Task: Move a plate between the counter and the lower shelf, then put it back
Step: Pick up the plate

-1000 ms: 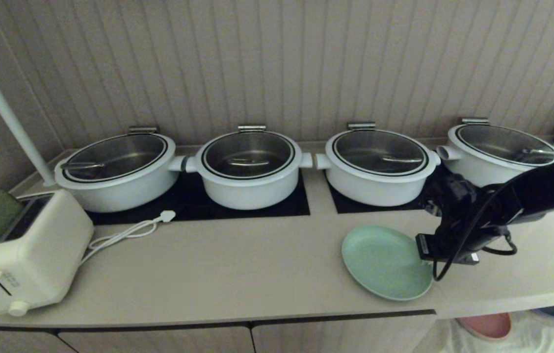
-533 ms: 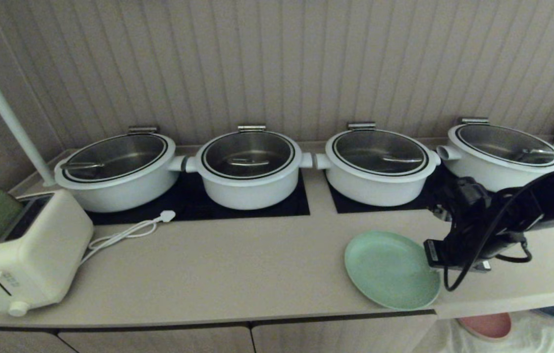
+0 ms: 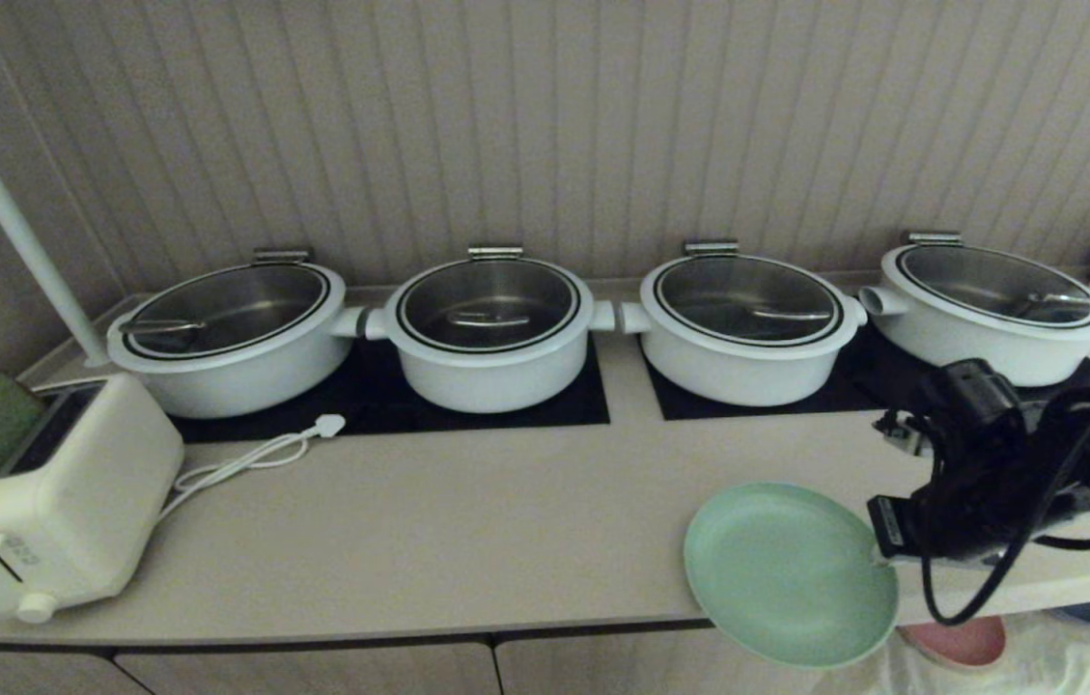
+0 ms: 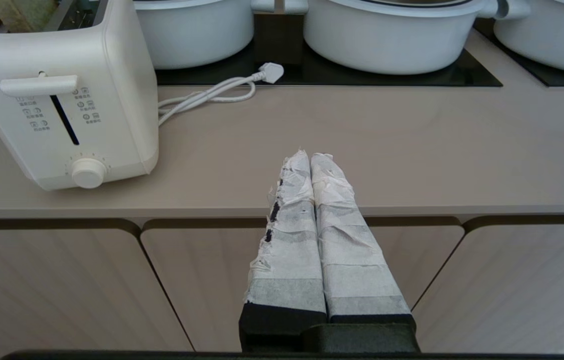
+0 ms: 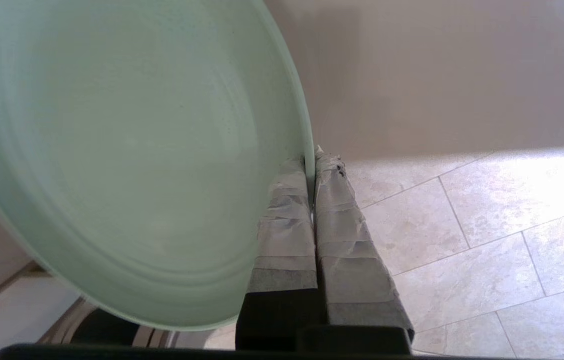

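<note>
Right hand (image 5: 311,160): clamped on the rim of the plate (image 3: 789,573); taped fingers (image 5: 282,220) pinched together with the rim edge between them.
Plate: pale green, held clear of the table (image 3: 467,541), extending from the hand toward the toaster side; near half overhanging the table's front edge, tilted.
Below the hand: lower shelf (image 3: 1037,666) with a wrinkled white cloth; pink plate (image 3: 960,639) resting on it.
Beyond the hand: four white pots (image 3: 742,323) in a row on black hob panels (image 3: 380,401).
Far side from the hand: toaster (image 3: 42,502) with a loose white cord (image 3: 255,458).
Left hand (image 4: 310,157): closed, empty, parked before the table's front edge, taped fingers (image 4: 336,225) pressed together.
</note>
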You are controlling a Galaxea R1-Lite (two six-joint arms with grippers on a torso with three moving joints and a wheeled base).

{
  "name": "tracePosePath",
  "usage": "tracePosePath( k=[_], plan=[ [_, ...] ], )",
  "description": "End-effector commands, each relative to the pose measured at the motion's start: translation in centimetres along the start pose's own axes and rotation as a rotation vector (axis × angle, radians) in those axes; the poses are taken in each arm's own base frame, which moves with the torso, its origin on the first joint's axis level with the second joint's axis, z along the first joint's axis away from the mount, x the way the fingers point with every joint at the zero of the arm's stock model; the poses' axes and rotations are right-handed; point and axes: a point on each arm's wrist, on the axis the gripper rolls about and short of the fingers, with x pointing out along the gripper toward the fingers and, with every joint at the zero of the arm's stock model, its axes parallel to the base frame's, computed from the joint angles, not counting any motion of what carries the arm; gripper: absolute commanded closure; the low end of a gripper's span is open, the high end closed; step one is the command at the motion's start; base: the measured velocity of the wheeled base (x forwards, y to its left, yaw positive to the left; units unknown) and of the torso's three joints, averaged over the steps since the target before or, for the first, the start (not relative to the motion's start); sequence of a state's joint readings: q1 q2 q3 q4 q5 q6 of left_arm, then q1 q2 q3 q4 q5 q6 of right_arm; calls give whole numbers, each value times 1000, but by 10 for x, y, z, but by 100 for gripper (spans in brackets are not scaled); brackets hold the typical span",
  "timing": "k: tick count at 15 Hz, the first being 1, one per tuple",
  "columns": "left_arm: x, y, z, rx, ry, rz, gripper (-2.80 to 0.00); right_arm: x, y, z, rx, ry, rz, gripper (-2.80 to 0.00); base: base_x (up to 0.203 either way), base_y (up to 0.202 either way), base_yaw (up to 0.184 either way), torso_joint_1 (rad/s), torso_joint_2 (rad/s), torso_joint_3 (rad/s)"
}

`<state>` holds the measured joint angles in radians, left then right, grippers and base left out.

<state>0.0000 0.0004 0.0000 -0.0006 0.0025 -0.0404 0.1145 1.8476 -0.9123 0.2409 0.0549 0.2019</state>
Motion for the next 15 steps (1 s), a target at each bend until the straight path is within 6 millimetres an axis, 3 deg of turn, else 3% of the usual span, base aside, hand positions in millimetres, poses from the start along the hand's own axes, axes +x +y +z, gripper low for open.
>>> tracePosePath(
  k=[1, 9, 15],
  plan=[
    [0, 0, 0, -1, -1, 0, 0, -20, -1, -15, -2, -28, 14, 0, 0, 0, 0, 0, 0, 0],
    [0, 0, 0, -1, 0, 1, 0, -55, -8, -66, 17, -50, 87, 0, 0, 0, 0, 0, 0, 0],
    [0, 0, 0, -1, -1, 0, 0, -67, -1, -100, 41, -43, 128, 0, 0, 0, 0, 0, 0, 0]
  ],
)
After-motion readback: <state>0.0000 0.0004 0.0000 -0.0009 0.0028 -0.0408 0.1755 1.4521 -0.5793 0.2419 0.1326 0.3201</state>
